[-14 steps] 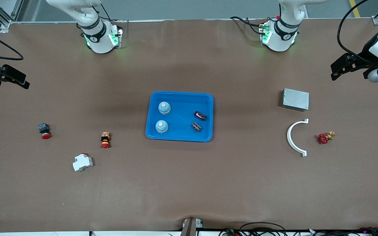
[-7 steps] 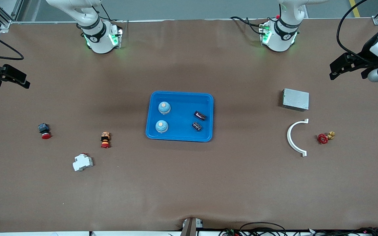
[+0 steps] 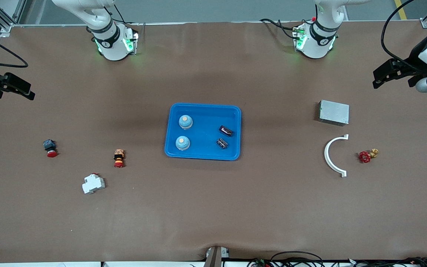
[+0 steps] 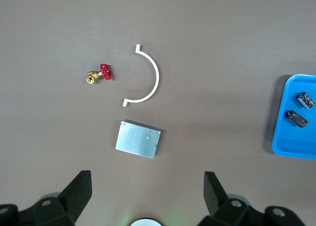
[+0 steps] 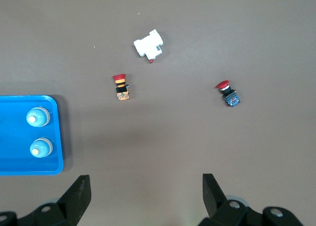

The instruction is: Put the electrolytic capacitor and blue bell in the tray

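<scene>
The blue tray [image 3: 203, 155] sits in the middle of the bench [image 3: 213, 207]. Two blue bells [image 3: 185, 122] and two dark capacitors [image 3: 225, 130] lie inside it. The left gripper [image 4: 145, 179] and the right gripper [image 5: 145, 179] each wait high over their own end of the bench, jaws wide apart, holding nothing.

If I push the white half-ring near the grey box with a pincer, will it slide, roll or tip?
The white half-ring lies flat on the table, so it would probably slide, not roll or tip. It looks thin, likely light. A push at one end would probably spin it, as the small tabs at its ends may catch. The grey box sits close by, so it might bump that.
</scene>
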